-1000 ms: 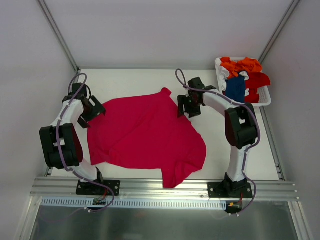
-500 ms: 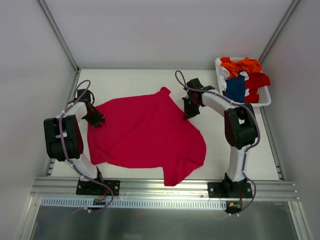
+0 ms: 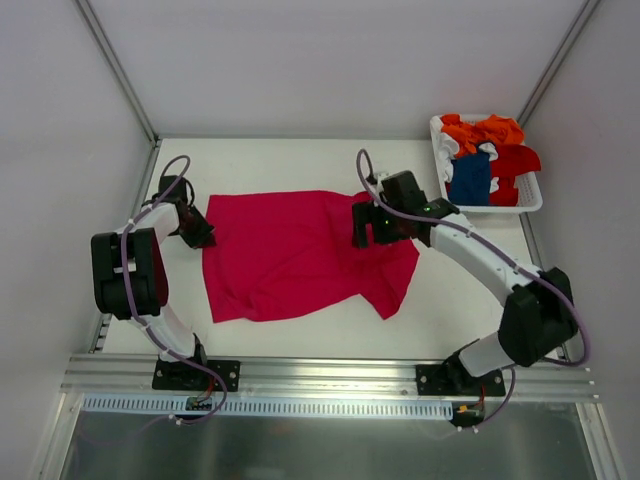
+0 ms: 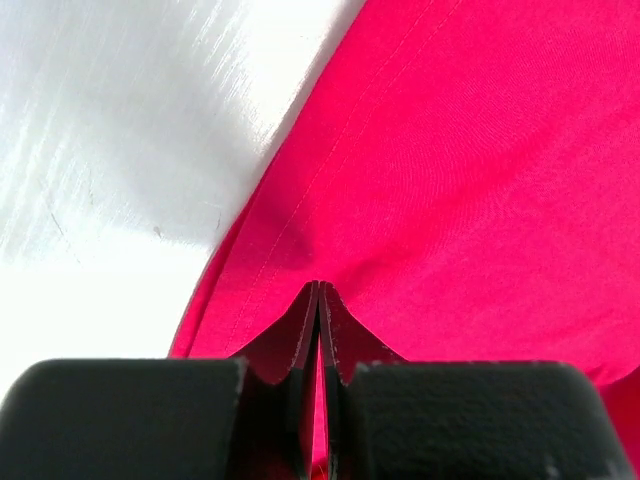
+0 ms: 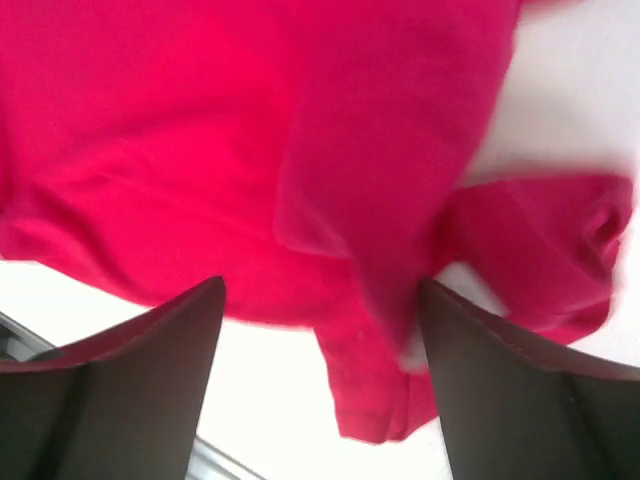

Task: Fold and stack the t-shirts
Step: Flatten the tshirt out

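Observation:
The crimson-pink t-shirt (image 3: 300, 250) lies spread and rumpled on the white table, with its right part bunched into a hanging flap. My left gripper (image 3: 202, 236) sits at the shirt's far-left corner. In the left wrist view that gripper (image 4: 319, 287) is shut, its tips against the crimson-pink cloth (image 4: 470, 150). My right gripper (image 3: 368, 228) hovers over the shirt's right part. In the right wrist view, which is blurred, it (image 5: 320, 290) stands wide open with nothing in it and the shirt (image 5: 250, 150) below. The orange (image 3: 482, 130), red (image 3: 516, 163) and dark blue (image 3: 469, 177) t-shirts lie piled in the basket.
A white slatted basket (image 3: 437, 150) stands at the table's far right corner. Grey walls and metal frame rails close in the table on the left, right and back. The aluminium rail (image 3: 320, 372) carrying both arm bases runs along the near edge.
The left gripper has shut at the shirt's left edge. The right gripper shut, then opened, and it rose higher. The shirt is now drawn flatter and narrower.

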Controlling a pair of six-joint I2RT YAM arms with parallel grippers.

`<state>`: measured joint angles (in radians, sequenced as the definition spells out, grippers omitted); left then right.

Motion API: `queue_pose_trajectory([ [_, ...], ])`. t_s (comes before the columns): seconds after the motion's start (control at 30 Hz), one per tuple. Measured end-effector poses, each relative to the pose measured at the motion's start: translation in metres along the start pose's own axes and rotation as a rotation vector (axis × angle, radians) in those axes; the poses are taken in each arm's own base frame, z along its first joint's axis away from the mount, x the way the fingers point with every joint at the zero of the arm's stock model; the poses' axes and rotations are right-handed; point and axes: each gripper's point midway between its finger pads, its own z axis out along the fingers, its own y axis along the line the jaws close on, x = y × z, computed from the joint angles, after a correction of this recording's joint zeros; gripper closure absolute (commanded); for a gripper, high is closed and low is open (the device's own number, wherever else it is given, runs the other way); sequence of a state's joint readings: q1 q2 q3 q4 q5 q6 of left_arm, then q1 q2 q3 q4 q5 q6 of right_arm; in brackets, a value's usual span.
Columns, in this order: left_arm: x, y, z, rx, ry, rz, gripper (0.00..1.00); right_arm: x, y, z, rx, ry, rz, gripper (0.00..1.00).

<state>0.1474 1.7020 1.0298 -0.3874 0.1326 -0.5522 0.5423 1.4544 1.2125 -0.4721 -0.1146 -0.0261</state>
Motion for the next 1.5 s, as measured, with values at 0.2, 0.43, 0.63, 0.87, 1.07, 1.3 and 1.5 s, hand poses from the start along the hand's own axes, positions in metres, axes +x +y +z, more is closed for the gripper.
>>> queue_pose_trajectory([
  [0.2,0.004,-0.004,-0.001,0.025,0.014,0.060,1.00,0.094,-0.037,0.019,0.096,0.370,0.108,0.01],
  [0.43,0.010,-0.032,-0.028,0.089,-0.044,0.217,0.74,-0.049,-0.094,-0.035,0.109,0.035,0.329,0.00],
  [0.63,0.020,-0.065,-0.053,0.150,-0.112,0.379,0.56,-0.122,-0.103,0.000,0.049,-0.085,0.347,0.04],
  [0.87,0.021,-0.067,-0.055,0.156,-0.118,0.398,0.53,-0.052,-0.125,0.149,0.105,0.194,0.415,0.13],
  [1.07,0.026,-0.063,-0.069,0.173,-0.146,0.399,0.51,-0.088,-0.127,0.170,0.181,0.117,0.375,0.30],
  [1.3,0.026,-0.064,-0.075,0.182,-0.161,0.400,0.50,-0.083,-0.138,0.173,0.245,0.109,0.377,0.39],
  [1.5,0.026,-0.063,-0.074,0.179,-0.160,0.401,0.49,-0.051,-0.147,0.178,0.288,0.181,0.371,0.42],
])
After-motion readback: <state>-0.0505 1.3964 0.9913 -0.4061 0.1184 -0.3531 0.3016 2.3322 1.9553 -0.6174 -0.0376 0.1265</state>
